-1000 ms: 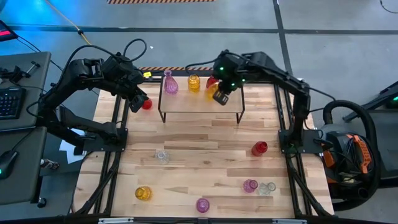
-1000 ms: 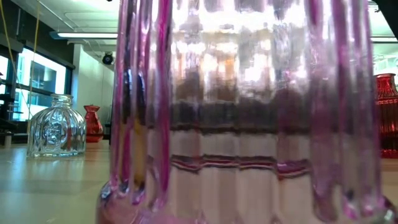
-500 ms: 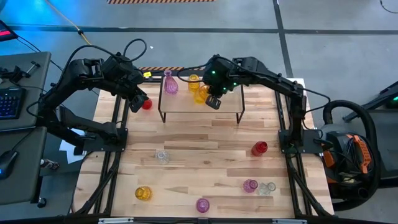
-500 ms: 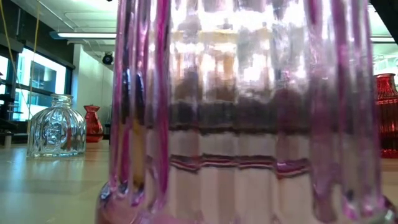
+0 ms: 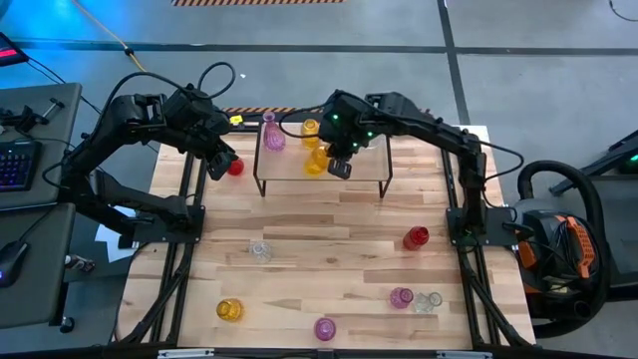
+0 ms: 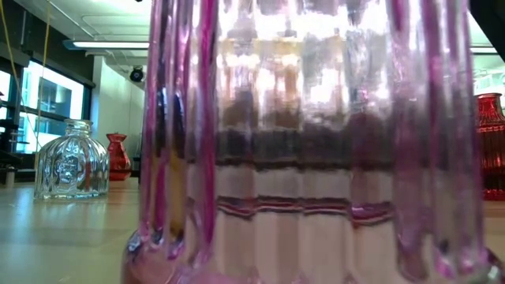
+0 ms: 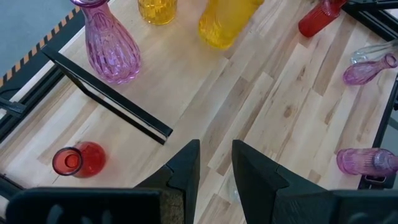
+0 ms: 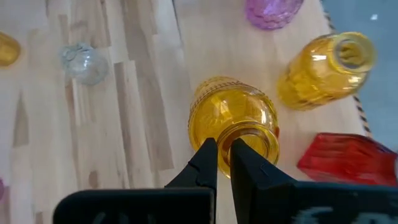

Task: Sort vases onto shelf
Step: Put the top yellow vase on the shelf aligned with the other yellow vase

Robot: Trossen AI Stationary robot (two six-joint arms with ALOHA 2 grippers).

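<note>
High view showed the right gripper (image 5: pixel 338 163) over the shelf (image 5: pixel 371 168), its two fingers pinching the rim of a yellow vase (image 5: pixel 317 160) that hung tilted between a pink vase (image 5: pixel 271 135) and a red vase (image 8: pixel 348 159), with a second yellow vase (image 5: pixel 311 128) standing behind it on the shelf. Left gripper (image 5: pixel 221 160) hovered just beside the shelf's left end, near a small red vase (image 5: pixel 235 167) on the table (image 5: pixel 329 239), with its jaws only slightly apart and holding nothing. Other vases lay scattered on the near part of the table, well apart from the shelf.

no readable txt, labels or nos. anywhere in any view.
</note>
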